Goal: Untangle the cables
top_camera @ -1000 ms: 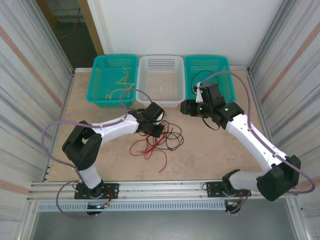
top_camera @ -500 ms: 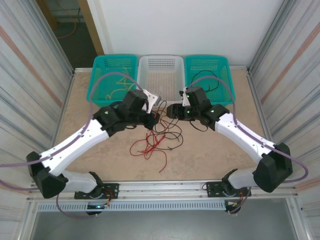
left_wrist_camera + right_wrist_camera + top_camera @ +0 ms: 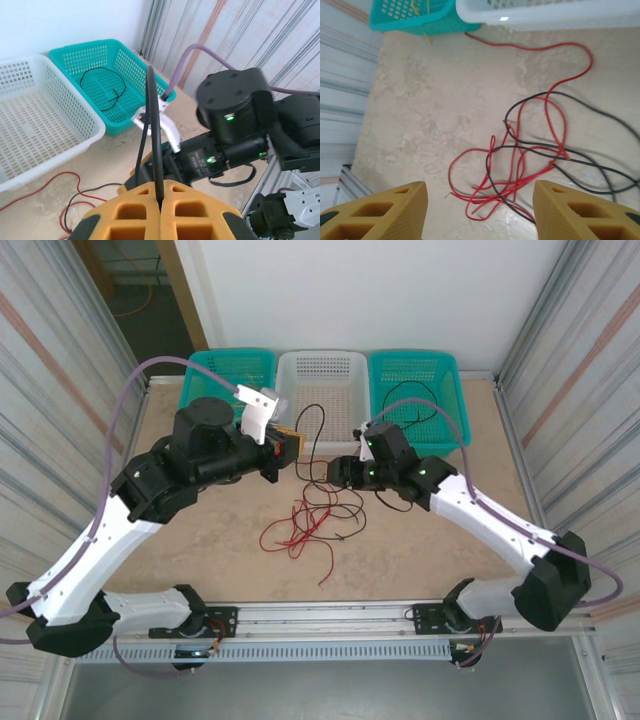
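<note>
A tangle of red and black cables (image 3: 312, 512) lies on the table in front of the white basket. My left gripper (image 3: 291, 446) is raised above the table and shut on a black cable (image 3: 312, 430), which loops up from the fingers and drops into the tangle. The left wrist view shows that black cable (image 3: 152, 130) pinched between the closed yellow fingers (image 3: 161, 194). My right gripper (image 3: 340, 472) hovers open just right of the tangle. Through its wrist camera the red and black cables (image 3: 520, 165) lie on the table beyond the open right gripper (image 3: 480, 192).
Three baskets stand at the back: a teal one (image 3: 222, 366) on the left, a white one (image 3: 335, 380) in the middle, a teal one (image 3: 432, 370) on the right holding a black cable (image 3: 418, 406). Pale yellow wire ends (image 3: 427, 37) poke from the left basket. Metal walls flank the table.
My left arm has risen and swung back to the left, drawing a black cable up out of the tangle. My right gripper has moved left and nearer, over the tangle's right side.
</note>
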You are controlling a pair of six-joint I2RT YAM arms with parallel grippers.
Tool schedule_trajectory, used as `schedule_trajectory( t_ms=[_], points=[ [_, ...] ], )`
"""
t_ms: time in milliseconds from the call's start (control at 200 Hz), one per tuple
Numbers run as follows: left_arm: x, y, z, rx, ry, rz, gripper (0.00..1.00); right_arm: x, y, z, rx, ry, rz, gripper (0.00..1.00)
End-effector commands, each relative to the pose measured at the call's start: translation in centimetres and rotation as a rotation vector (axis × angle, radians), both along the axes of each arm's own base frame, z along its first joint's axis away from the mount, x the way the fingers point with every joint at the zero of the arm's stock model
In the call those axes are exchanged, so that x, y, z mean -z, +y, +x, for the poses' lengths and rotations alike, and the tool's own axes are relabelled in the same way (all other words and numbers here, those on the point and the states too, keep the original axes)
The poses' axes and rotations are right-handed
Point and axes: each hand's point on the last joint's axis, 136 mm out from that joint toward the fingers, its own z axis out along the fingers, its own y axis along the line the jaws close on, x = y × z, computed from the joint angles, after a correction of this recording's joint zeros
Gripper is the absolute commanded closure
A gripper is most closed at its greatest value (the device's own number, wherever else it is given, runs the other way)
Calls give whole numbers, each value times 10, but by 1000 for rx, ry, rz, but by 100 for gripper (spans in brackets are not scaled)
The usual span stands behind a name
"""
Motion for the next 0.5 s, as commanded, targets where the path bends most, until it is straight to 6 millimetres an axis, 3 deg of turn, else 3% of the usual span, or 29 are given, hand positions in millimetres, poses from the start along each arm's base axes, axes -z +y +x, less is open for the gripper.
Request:
schedule_trajectory(
  t_ms=[0,120,251,381,496],
  points=[
    [-14,6,-1,1,-68,2,100,-67,-27,-7,12,-204,-17,38],
    [-5,4,2,15,-56,18,100,-111,-40,-16,-5,-335,-10,33],
    [-6,-8,-3,114,-45,-44,100,-142,-25,-29,-116,-434,27,33],
    [-10,-12,1,169,-22,-111,100,-160,-12,-33,-190,-515,65,33],
    [-17,-20,-4,248,-29,-155,100,-162,-4,-26,-221,-521,36,35]
  ],
)
